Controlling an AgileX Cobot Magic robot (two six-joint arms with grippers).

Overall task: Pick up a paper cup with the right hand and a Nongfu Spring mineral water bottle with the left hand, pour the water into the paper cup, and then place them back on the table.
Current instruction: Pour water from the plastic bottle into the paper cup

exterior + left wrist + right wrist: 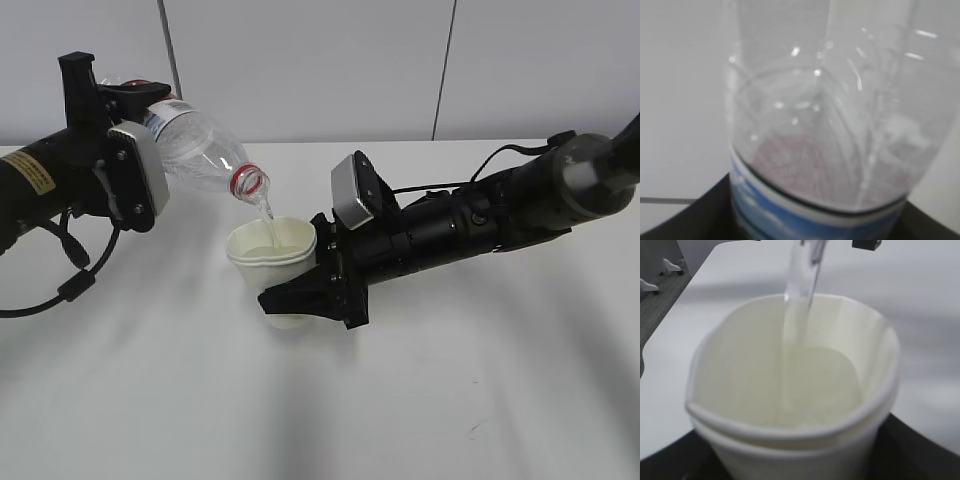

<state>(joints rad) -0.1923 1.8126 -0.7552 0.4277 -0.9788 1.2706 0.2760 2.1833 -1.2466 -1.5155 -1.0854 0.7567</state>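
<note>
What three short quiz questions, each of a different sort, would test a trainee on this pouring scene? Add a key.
1. True or false: the bottle stands upright on the table.
2. Which gripper holds the cup? A) left B) right C) neither
3. Fill in: a thin stream of ____ runs from the bottle's mouth into the cup.

Key
1. False: the left gripper holds it tilted, mouth down, above the cup.
2. B: the right gripper clamps the cup, squeezing its rim out of round.
3. Water.
</note>
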